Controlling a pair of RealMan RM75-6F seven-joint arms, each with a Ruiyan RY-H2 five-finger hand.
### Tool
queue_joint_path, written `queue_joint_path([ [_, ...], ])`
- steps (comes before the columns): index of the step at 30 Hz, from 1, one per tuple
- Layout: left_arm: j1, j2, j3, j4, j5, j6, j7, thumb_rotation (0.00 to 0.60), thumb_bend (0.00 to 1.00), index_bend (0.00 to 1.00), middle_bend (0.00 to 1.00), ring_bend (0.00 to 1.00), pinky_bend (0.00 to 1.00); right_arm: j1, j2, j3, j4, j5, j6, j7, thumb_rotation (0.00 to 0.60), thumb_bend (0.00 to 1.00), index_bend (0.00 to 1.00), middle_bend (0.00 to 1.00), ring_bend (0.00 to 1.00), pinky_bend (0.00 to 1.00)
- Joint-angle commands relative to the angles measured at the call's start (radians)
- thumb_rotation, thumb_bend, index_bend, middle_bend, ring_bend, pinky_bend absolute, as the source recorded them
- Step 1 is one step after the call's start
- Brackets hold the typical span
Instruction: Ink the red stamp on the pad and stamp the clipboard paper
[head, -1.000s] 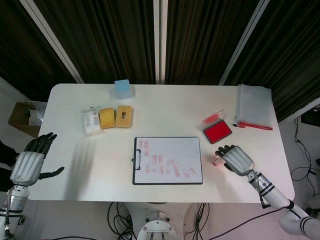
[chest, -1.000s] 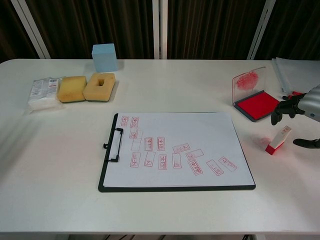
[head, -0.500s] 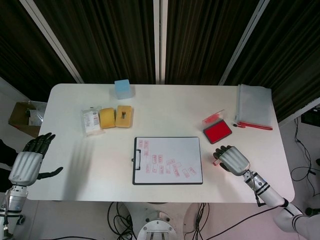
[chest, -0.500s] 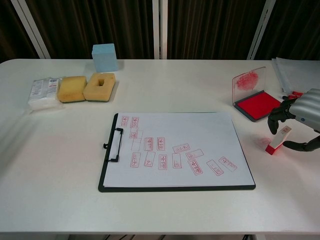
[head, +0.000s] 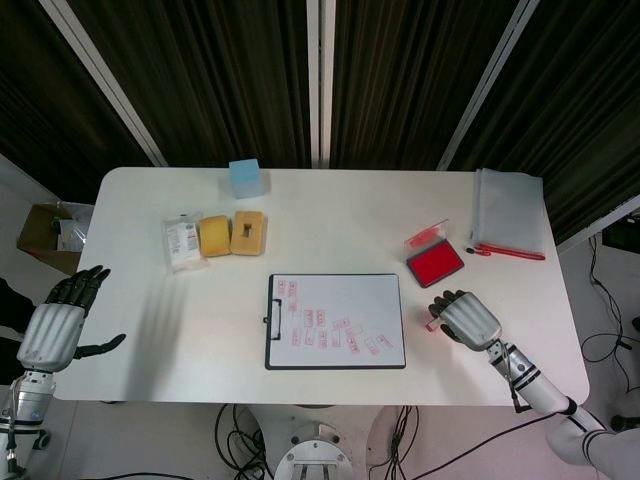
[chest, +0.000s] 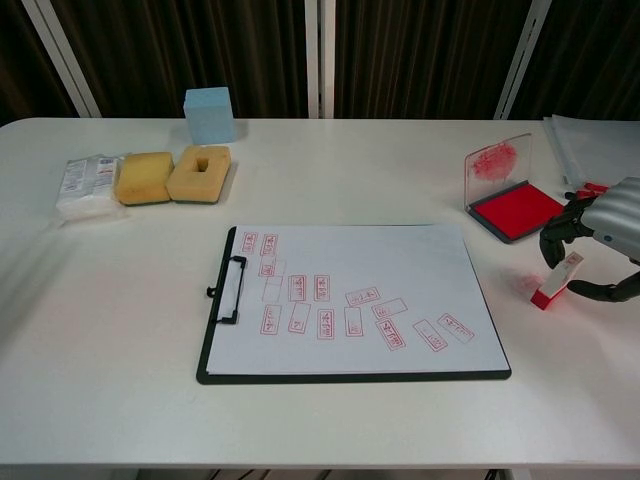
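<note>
The red stamp (chest: 556, 280) with its white top leans on the table right of the clipboard (chest: 350, 372); in the head view the stamp (head: 432, 324) peeks out beside my fingers. My right hand (chest: 603, 238) (head: 466, 318) hovers over it, fingers (chest: 556, 238) curled just above its top and the thumb below, both close up to it. The open ink pad (chest: 515, 210) (head: 436, 263) lies just behind, lid up. The clipboard paper (head: 340, 318) carries several red prints. My left hand (head: 56, 330) hangs open off the table's left edge.
Two yellow sponges (chest: 170, 175), a wrapped packet (chest: 85, 185) and a blue box (chest: 208, 114) sit at the back left. A grey pouch (head: 510, 210) and a red pen (head: 505, 251) lie at the back right. A cardboard box (head: 50, 235) stands on the floor left.
My right hand has come in over the stamp and lowered, its fingers curling closer around the top. The stamp and my left hand have stayed put.
</note>
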Motion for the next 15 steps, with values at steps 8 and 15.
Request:
queue_joint_path([
  [8,0.0,0.001,0.0,-0.003,0.0,0.0,0.002,0.442,0.12,0.07,0.07,0.1,0.18,0.003,-0.006,-0.004,0.008,0.007,0.001,0.0,0.6,0.24,0.54,0.5,0.43,0.64],
  [15,-0.001,0.003,0.001,-0.003,-0.001,-0.002,0.001,0.438,0.12,0.07,0.07,0.1,0.18,0.005,-0.008,-0.009,0.011,0.012,-0.001,0.003,0.6,0.26,0.57,0.53,0.44,0.64],
])
